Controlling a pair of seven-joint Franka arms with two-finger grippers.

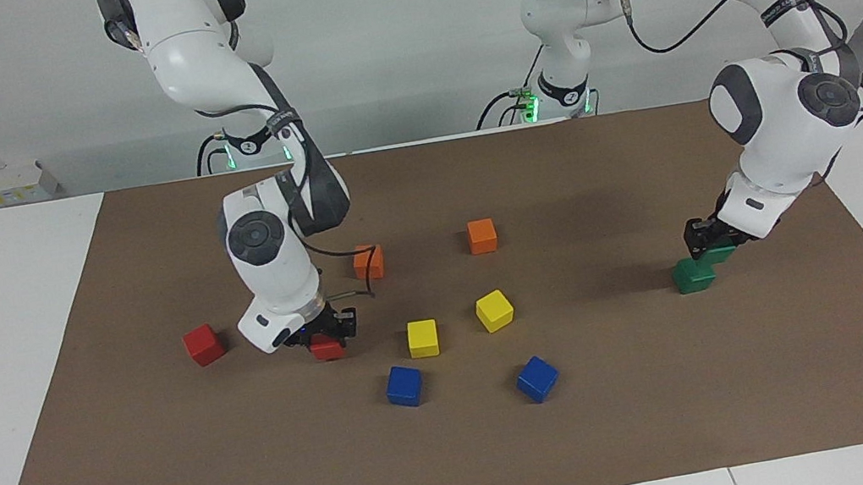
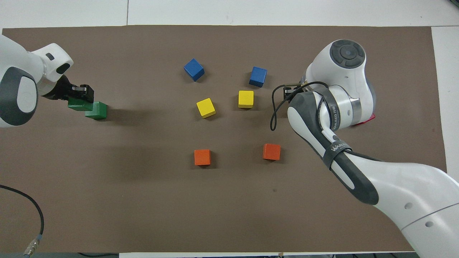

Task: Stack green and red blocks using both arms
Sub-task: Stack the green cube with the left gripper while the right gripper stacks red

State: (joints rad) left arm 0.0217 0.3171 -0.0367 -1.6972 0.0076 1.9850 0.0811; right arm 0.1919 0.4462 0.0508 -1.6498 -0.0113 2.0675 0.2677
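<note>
Facing view: left claw (image 1: 712, 239) was clenched on a green block (image 1: 717, 253), held low and off-centre over the second green block (image 1: 693, 275), which sat on the brown mat (image 1: 679, 411) at the left arm's end of the desk; held block overlapped the resting one toward the robots, contact between them couldn't be told. Right claw (image 1: 323, 336) was clenched on a red block (image 1: 327, 347), barely off the mat or touching it, couldn't tell which. Second red block (image 1: 203, 345) sat free, toward the right arm's end of the desk. Orange cubes (image 1: 482, 236), yellow cubes (image 1: 423, 338) and blue cubes (image 1: 404, 386) sat in the middle, not involved. Overhead view: left claw (image 2: 79, 94) with the held green block (image 2: 78, 104) sat partly off the resting green block (image 2: 96, 110), so not aligned. Right claw (image 2: 288, 94) showed only just past the arm's wrist, its red block hidden; second red block (image 2: 365, 119) peeked out at the arm's edge. Step in hand, as I judged it: green placement underway, red pick just made. Next move called for the left arm centring its block on the lower one before releasing; the right arm needed to lift and carry its red block over to the free one.
</note>
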